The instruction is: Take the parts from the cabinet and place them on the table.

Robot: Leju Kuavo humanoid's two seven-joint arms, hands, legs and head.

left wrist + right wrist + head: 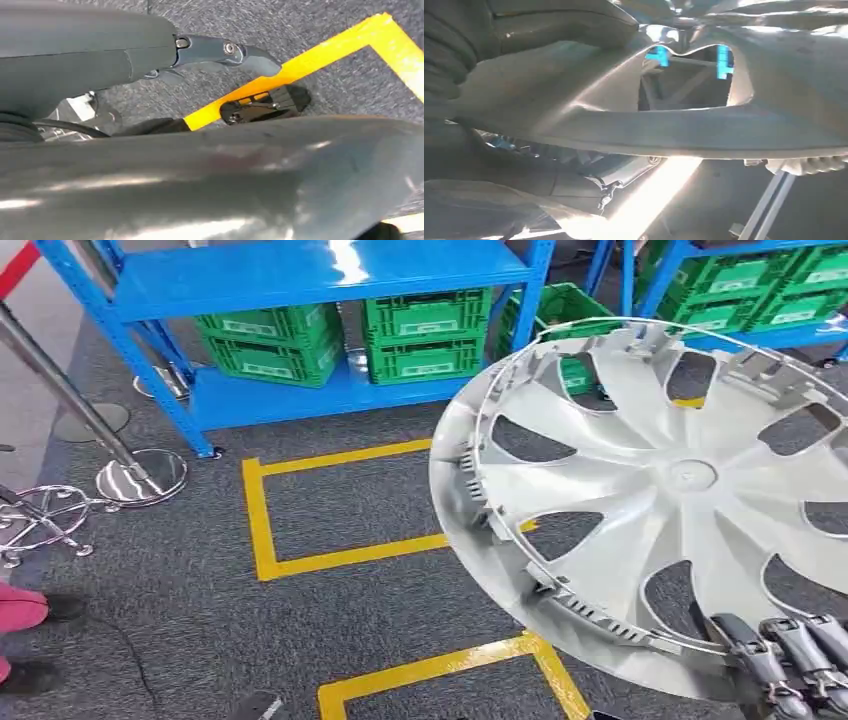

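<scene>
The silver plastic wheel cover with curved spokes and a wire retaining ring (660, 490) is off the shelving and in the air, gripped at its lower rim by the robot's right hand (790, 655), whose dark fingers (745, 645) curl over the edge; in the right wrist view the grey thumb (559, 20) presses on the cover's face from the other side, so the rim is pinched between thumb and fingers. Holding it by the rim probably keeps the clips on the inner side free and lets the disc go down flat later. It is tilted, inner side toward the camera, above the dark grey carpet (180, 590) and a yellow taped floor box (262, 530), well in front of the blue steel rack (300, 280) holding green plastic crates (425, 335). The left hand (225, 52) hangs near the floor, a dark finger extended with nothing in it. A chrome stanchion base (140, 475) and a chrome star-shaped foot (45, 515) stand to the left of the rack, well apart from the cover. No table is in view, so the carry looks unfinished.
</scene>
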